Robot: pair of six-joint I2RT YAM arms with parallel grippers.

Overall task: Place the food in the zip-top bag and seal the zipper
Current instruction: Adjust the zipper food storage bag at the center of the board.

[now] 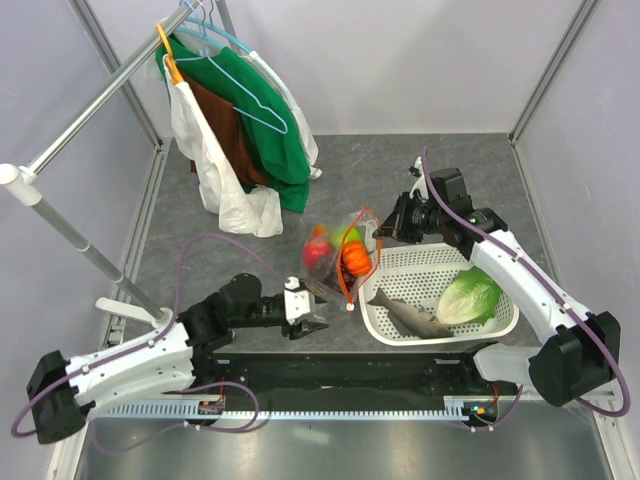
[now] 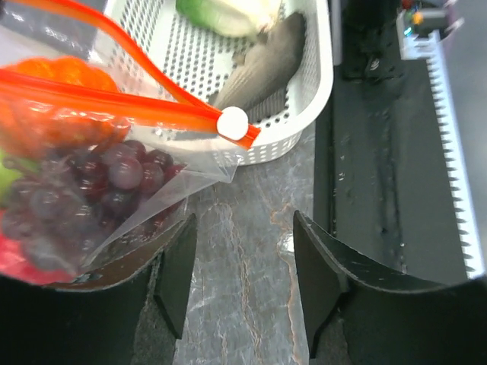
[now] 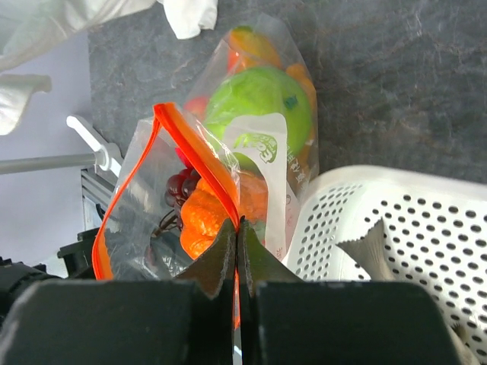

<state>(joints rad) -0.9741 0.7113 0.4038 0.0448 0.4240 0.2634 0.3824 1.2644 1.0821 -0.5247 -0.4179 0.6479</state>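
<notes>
Above the arms, the top camera shows the zip-top bag [image 1: 338,255] lying on the grey table [image 1: 430,170] just left of the white basket [image 1: 430,272], its right edge against the basket's wall. The right gripper [image 1: 384,229] sits at the bag's far right corner, by the basket's far rim. The left gripper [image 1: 312,322] is close to the bag's near edge. Bare table runs behind the bag up to the hanging clothes [image 1: 250,120], and a narrow strip lies free between the bag and the black base rail [image 1: 330,370]. The one basket holds two things: one grey fish [image 1: 408,316] and one green lettuce [image 1: 468,297].

From the left wrist, the two black fingers [image 2: 176,274] stand well apart with only marbled table between them, holding nothing. The bag's lower corner hangs just over the left-hand finger. One orange-red zipper [image 2: 114,95] crosses the view and ends in one white slider [image 2: 233,122] at the bag's edge, just in front of the basket wall. One bunch of dark grapes [image 2: 106,182] presses against the plastic.

From the right wrist, the jaws are pressed together on the zipper strip partway along one side, and the mouth gapes to the left of the pinch. Inside I count one green apple [image 3: 259,106] and what look like two orange pieces [image 3: 204,217], though crinkled plastic blurs them. Open table lies beyond the bag.
</notes>
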